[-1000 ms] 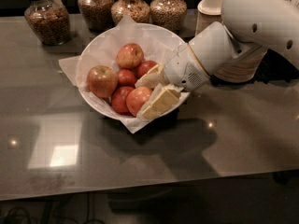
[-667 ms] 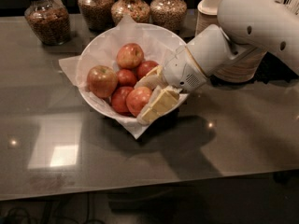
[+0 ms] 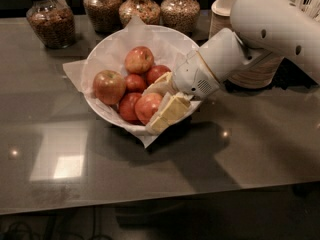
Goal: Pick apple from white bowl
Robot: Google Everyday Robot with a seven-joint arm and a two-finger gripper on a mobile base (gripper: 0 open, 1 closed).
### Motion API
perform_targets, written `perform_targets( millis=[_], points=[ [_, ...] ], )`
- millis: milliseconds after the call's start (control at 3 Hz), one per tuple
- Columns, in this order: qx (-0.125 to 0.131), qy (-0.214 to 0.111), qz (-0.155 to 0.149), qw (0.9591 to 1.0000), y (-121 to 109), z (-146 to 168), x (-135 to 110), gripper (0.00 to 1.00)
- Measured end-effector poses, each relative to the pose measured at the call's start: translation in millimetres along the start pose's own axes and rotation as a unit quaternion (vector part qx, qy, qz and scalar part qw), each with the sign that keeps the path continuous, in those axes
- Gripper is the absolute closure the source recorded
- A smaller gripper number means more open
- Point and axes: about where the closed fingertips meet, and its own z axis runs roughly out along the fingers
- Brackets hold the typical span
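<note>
Red apple (image 3: 148, 107) at tips of parted hand (image 3: 160, 102), in white bowl (image 3: 98, 107).

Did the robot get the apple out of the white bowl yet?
Not yet. Done: the gripper is down inside the white bowl, right at the red apple nearest the front. In hand: getting hold of that apple; I cannot tell if it is gripped. Left: lifting it out, since it lies among the other apples on the paper lining.
</note>
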Motion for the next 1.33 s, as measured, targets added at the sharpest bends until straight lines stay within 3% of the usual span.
perform_targets(
  millis=[333,1000,1333],
  points=[
    [0.0,0.0,0.0,1.0,0,0,0,1.0],
    [-0.002,-0.015,-0.002,0.9999,2,-5,-4,1.0],
    [0.002,-0.049,-0.017,0.9986,11,-36,-23,1.0]
  ],
)
